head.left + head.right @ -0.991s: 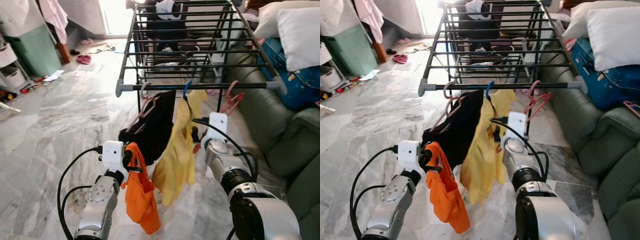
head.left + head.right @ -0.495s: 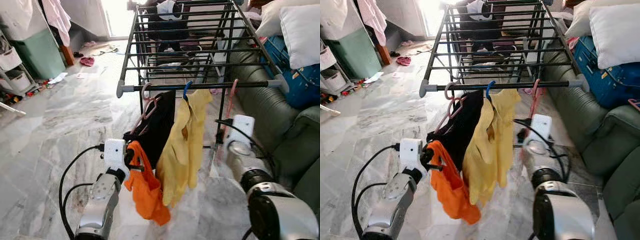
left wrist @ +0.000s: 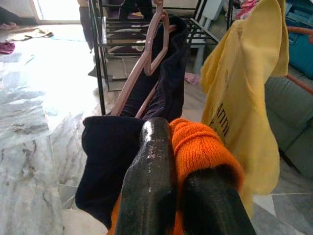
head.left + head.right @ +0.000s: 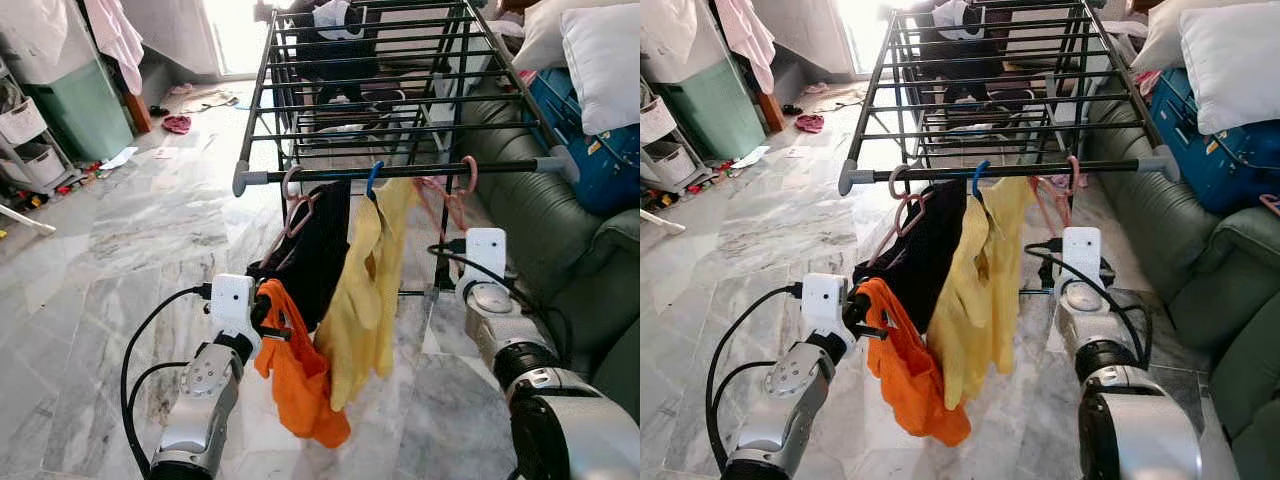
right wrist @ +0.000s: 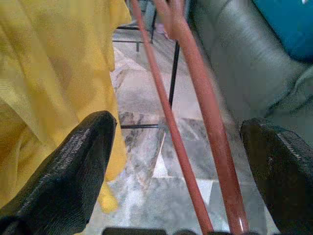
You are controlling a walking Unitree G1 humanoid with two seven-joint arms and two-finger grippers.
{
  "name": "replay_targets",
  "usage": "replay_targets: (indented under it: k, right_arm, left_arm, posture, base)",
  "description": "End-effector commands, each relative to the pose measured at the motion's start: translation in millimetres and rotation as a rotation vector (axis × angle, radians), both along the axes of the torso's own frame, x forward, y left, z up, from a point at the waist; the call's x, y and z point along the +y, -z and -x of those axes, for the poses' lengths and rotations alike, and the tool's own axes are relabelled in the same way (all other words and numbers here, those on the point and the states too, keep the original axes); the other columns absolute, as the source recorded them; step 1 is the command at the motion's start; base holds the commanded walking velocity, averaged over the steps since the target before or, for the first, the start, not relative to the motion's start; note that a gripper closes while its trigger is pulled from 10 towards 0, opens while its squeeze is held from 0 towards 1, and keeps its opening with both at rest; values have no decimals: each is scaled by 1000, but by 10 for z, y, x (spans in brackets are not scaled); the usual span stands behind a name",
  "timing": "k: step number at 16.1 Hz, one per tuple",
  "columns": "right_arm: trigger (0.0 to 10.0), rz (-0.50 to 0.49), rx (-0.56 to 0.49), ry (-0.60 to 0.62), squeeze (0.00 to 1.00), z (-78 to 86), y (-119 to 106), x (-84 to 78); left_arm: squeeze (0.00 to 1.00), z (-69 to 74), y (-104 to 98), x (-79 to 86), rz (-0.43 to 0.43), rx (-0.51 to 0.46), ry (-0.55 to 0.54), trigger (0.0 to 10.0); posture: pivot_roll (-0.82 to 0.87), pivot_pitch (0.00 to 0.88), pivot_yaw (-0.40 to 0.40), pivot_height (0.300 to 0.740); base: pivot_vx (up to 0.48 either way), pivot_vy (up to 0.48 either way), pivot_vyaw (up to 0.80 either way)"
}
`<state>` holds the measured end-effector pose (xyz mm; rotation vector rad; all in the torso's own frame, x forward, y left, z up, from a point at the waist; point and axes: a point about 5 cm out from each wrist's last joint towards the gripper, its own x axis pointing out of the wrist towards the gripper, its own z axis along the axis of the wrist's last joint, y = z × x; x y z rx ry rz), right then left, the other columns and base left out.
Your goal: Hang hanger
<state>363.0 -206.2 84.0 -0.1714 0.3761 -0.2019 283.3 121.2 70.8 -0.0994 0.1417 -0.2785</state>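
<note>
a black drying rack [image 4: 400, 100] is standing on the marble floor [image 4: 120, 250], and its front rail [image 4: 400, 172] is carrying three hangers. a pale pink hanger [image 4: 293, 205] with a black garment [image 4: 315, 250] is hanging toward the robot's left, a blue-hooked hanger [image 4: 371, 180] with a yellow shirt [image 4: 365, 290] is hanging beside it, and an empty red hanger [image 4: 447, 200] is hooked over the rail toward the right end, its hook [image 4: 468, 175] sitting on the bar.

the right hand [image 5: 183, 166] is hovering just below that red hanger, its fingers [image 5: 73, 166] spread wide, with the hanger's two red arms running through the gap between them and touching neither finger as far as i can see. the yellow shirt is hanging right beside one finger.

the left hand [image 3: 171, 196] is raised in front of the black garment, its fingers [image 3: 146, 186] closed tight and pinching an orange knitted cloth [image 4: 300, 380], which is drooping below the hand and next to the yellow shirt.

a green sofa [image 4: 530, 220] is sitting on the right of the rack, with white pillows [image 4: 600, 50] piled on it.
</note>
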Motion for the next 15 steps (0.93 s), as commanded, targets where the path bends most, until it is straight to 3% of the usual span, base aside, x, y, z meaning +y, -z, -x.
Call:
replay_targets:
  k: [1,2,3,4,5,9,11,15]
  right_arm:
    - [10000,16,-5,-33,0,-46,-65,8]
    - [10000,32,-4,-48,0,-65,-104,-27]
    - [6902,57,-3,-59,0,-88,-162,-92]
    - [6902,56,-3,-58,0,-89,-167,-100]
    - [0,62,-4,-58,0,-102,-200,-131]
    - [0,37,-9,-83,0,-146,-282,-147]
    - [0,-9,1,-124,0,-160,-282,-90]
    - [0,-9,31,-123,0,-142,-234,-78]
  left_arm:
    - [0,-33,-40,10,-10,-13,-2,10000]
    - [0,-33,-38,8,-10,-12,-5,10000]
    - [0,-31,-35,5,-9,-11,-8,10000]
    - [0,-31,-35,5,-9,-11,-8,10000]
    - [0,-29,-34,4,-9,-11,-10,10000]
    - [0,-32,-28,-3,-9,-9,-10,10000]
    - [0,-32,-25,-4,-10,-8,-11,10000]
    - [0,-25,-23,-9,-10,-8,-14,10000]
  posture:
    - [-77,0,78,740]
    - [-74,0,76,740]
    - [-72,0,73,740]
    - [-72,0,72,740]
    - [-72,0,72,740]
    - [-73,0,71,740]
    - [-72,0,69,740]
    - [-66,0,67,740]
  base:
    - [0,0,0]
    - [0,0,0]
    - [0,0,0]
    - [0,0,0]
    - [0,0,0]
    - [0,0,0]
    - [0,0,0]
    - [0,0,0]
